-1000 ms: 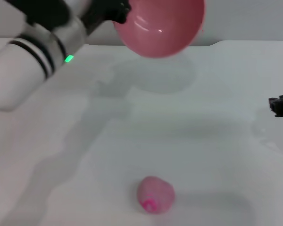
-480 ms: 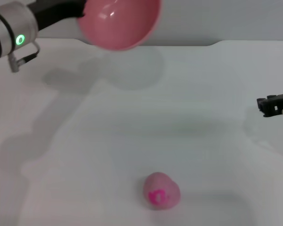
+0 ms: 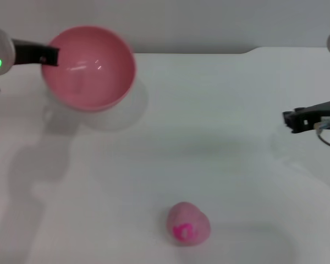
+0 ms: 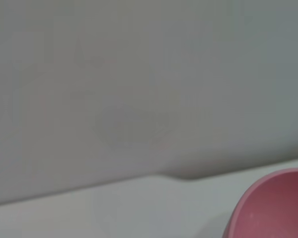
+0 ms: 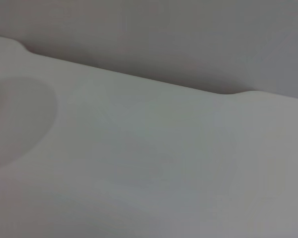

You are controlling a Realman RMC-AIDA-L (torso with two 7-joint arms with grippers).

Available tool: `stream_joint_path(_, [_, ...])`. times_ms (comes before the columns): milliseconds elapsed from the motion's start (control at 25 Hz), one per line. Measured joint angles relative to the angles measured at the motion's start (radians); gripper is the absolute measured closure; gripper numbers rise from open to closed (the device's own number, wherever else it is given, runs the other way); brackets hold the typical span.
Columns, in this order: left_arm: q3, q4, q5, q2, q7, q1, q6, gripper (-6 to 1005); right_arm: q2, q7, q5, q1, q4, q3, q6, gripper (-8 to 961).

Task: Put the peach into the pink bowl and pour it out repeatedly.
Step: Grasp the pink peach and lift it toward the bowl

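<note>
Tabletop [image 3: 220, 137]: plain white surface; carries the peach. The bowl hangs well above it, its shadow falling offset from it.

Left arm [image 3: 0, 52]: far left, reaching in from the left edge, green status light showing.

Pink bowl [image 3: 89, 67]: far left of the tabletop, mouth up and tipped slightly toward the camera, empty. The left wrist view catches only a slice of its rim [image 4: 273, 203].

Left gripper [image 3: 44, 55]: at the bowl's left rim, fingers clamped on the rim, so the bowl is held by this arm.

Right gripper [image 3: 292, 119]: right side, mid-depth, apart from both bowl and peach. Only a dark tip shows; cannot tell whether its fingers are spread or closed. It carries nothing visible.

Peach [image 3: 187, 223]: near edge, centre, lying free on the tabletop with its magenta blotch facing the camera. Roundish, so no long axis to line up with.

Key relation: the peach lies nearer than, and to the left of, the right gripper, and well apart from the bowl. The left arm is occupied with the bowl, so the right arm is judged the one free to fetch the fruit.

Step in hand (judgement): bowl emptied and upright; peach awaits pickup.
</note>
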Motion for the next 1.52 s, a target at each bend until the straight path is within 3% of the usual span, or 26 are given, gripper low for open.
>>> stream_joint_path(120, [0.001,-0.023,0.030,0.000,-0.014,-0.001,-0.045,955,-0.003,-0.006,0.076,0.015,0.002,0.005,0.013,749])
stream_joint_path(200, [0.002,-0.094,0.059,0.003,-0.023,0.001,-0.150,955,-0.003,-0.006,0.096,0.024,0.006,-0.003,0.015,749])
stream_joint_path(360, [0.007,-0.109,0.060,0.003,-0.025,0.004,-0.162,955,-0.001,0.002,0.117,0.061,0.003,-0.070,0.019,748])
stream_joint_path(560, [0.023,-0.103,0.062,0.002,-0.028,-0.003,-0.170,955,0.001,0.036,0.153,0.137,-0.032,-0.185,0.015,541])
stream_joint_path(640, [0.027,-0.096,0.063,0.001,-0.028,-0.008,-0.166,955,0.001,0.069,0.153,0.165,-0.052,-0.243,0.002,506])
stream_joint_path(1000, [0.020,-0.061,0.065,0.003,-0.029,-0.019,-0.162,955,0.002,0.113,0.177,0.148,-0.063,-0.303,0.001,350])
stream_joint_path(1280, [0.019,-0.039,0.066,0.003,-0.030,-0.026,-0.141,955,0.002,0.115,0.229,0.150,-0.151,-0.342,-0.004,352])
stream_joint_path(1520, [0.021,-0.027,0.066,0.004,-0.029,-0.038,-0.138,955,0.002,0.115,0.233,0.154,-0.149,-0.342,0.002,353])
